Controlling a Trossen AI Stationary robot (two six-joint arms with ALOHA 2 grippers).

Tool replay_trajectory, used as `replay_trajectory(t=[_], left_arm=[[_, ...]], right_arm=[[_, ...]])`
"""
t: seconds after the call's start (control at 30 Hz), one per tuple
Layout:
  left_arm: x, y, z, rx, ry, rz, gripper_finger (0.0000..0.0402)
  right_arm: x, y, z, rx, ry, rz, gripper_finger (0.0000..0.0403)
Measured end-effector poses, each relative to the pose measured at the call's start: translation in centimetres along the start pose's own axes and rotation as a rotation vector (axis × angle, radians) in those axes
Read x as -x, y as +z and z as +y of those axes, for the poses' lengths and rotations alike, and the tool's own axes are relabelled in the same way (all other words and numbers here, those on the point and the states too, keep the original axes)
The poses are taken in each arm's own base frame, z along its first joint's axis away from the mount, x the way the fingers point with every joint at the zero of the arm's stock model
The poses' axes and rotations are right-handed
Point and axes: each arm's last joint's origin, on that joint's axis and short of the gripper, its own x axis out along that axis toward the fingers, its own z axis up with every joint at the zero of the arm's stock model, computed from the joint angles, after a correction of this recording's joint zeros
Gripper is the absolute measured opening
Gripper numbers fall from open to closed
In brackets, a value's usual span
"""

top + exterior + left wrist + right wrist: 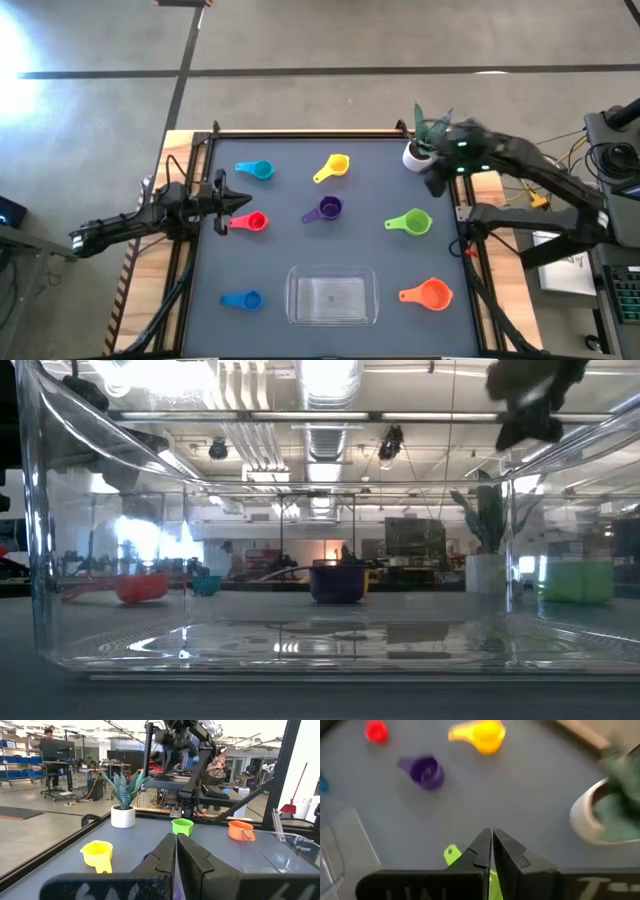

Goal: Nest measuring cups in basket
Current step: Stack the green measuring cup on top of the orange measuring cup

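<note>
Beside left table edge (195, 290), left tool (236, 203)

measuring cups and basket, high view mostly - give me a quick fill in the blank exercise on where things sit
1. The clear basket holds ____ measuring cups.
2. The cup lying between the yellow cup and the basket is ____.
3. The orange cup lies on the basket's ____ side in the high view.
4. Beside the white plant pot, the right gripper hangs with its fingers ____.

Missing words: no; purple; right; shut
</note>
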Motion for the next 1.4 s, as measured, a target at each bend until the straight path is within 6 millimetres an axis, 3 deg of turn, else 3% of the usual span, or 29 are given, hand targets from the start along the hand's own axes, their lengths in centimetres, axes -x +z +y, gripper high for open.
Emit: replay_trajectory(t=[0.23, 0.5, 0.67, 1.0, 1.4], left_arm=[[0.0, 0.0, 0.0, 0.0, 0.0, 0.0, 0.0], [0.0, 0.0, 0.0, 0.0, 0.0, 0.0, 0.0], [0.0, 0.0, 0.0, 0.0, 0.0, -0.001, 0.0], [0.0, 0.0, 0.0, 0.0, 0.0, 0.0, 0.0], [0.0, 0.0, 0.0, 0.0, 0.0, 0.0, 0.0]], right_arm=[[-2.4, -3.1, 2.6, 0.052, -0.043, 0.067, 0.0009], [-3.4, -5.0, 6.0, 0.238, -0.002, 0.137, 0.001], [-5.6, -6.5, 7.1, 0.283, -0.011, 0.273, 0.004], [-9.8, -8.2, 7.9, 0.263, -0.14, 0.456, 0.015], [-12.4, -10.0, 7.1, 0.253, -0.25, 0.57, 0.0167]])
